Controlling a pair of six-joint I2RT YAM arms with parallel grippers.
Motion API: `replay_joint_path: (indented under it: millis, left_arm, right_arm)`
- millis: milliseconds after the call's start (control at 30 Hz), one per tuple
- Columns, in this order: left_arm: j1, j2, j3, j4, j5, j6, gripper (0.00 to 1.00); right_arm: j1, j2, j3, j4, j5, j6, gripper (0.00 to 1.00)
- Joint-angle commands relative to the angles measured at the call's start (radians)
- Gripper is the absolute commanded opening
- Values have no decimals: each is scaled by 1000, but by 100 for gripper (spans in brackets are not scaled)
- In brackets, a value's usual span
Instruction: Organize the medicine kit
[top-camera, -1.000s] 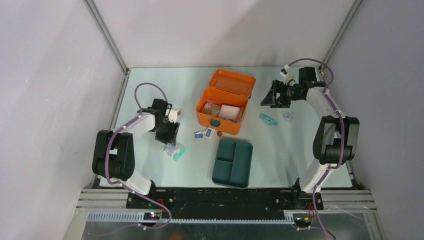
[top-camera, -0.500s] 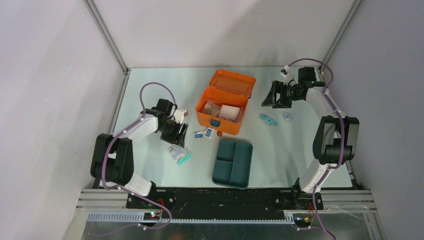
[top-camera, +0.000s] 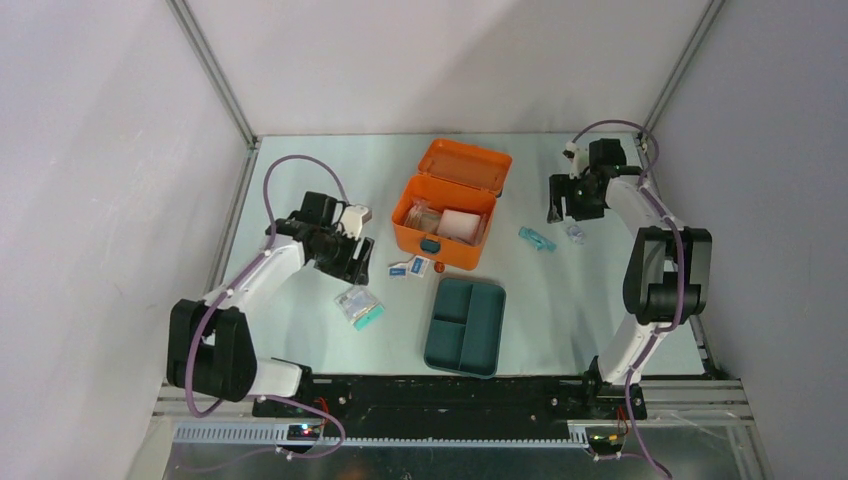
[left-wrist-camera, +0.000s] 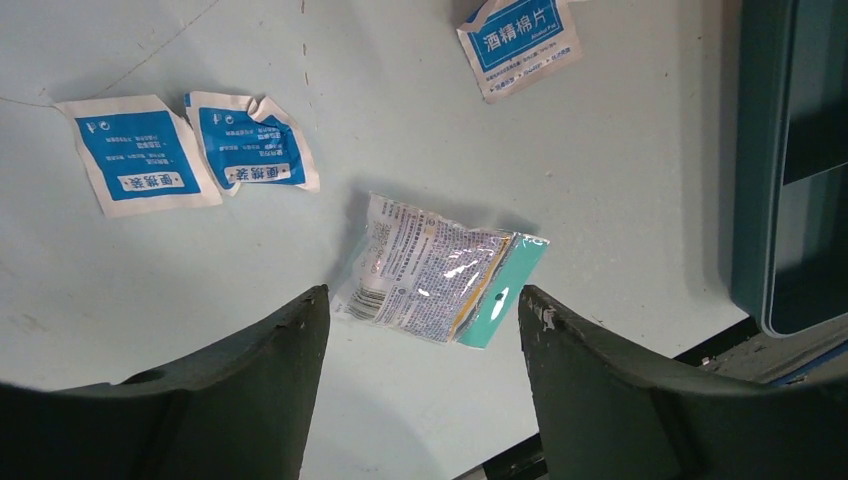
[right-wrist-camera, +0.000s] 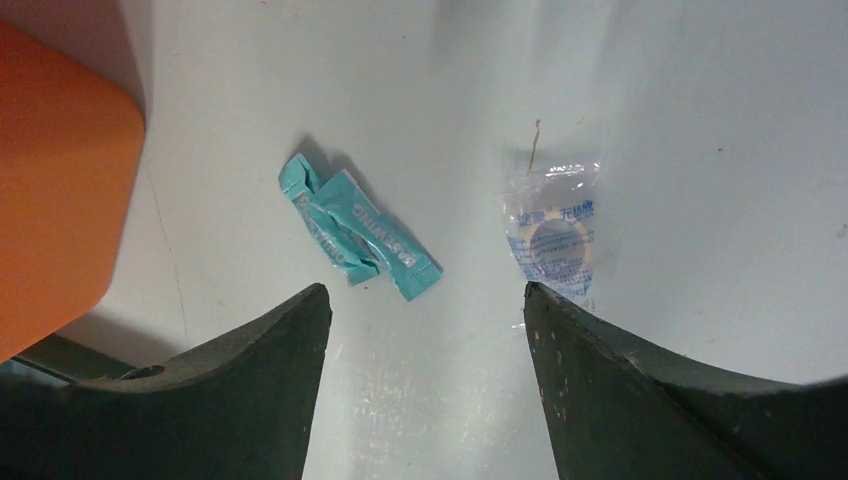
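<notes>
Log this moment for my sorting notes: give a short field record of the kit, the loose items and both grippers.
kit: orange box, lid open, some contents inside
tray: dark teal tray, on the table in front of the kit
left gripper: open, above the clear packet, holding nothing
blue-white packets: at least four on the table, near the clear packet
right gripper: open, holding nothing
items below right gripper: teal sachets and small clear bag, lying apart
</notes>
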Motion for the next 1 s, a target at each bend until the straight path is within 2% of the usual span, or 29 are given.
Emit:
replay_joint_path:
  millis: [0, 200, 267, 400, 700, 967]
  left_arm:
    - [1, -18, 40, -3, 10, 30, 75]
    - [4, 33, 192, -3, 59, 65, 75]
    - [4, 50, 276, 0, 144, 86, 75]
    - [1, 111, 401, 24, 211, 69, 76]
    - [-8, 299, 539, 165, 218, -244, 75]
    - [-47, 400, 550, 217, 244, -364, 75]
  right_arm:
    - [-6, 16, 0, 67, -18, -8, 76]
    - [-18, 79, 121, 0, -444, 77, 80]
    - [-19, 103, 153, 5, -556, 117, 81]
    - [-9, 171, 213, 33, -706, 196, 81]
    - [48, 276, 300, 100, -901, 285, 82]
    - [78, 331, 349, 143, -924, 340, 81]
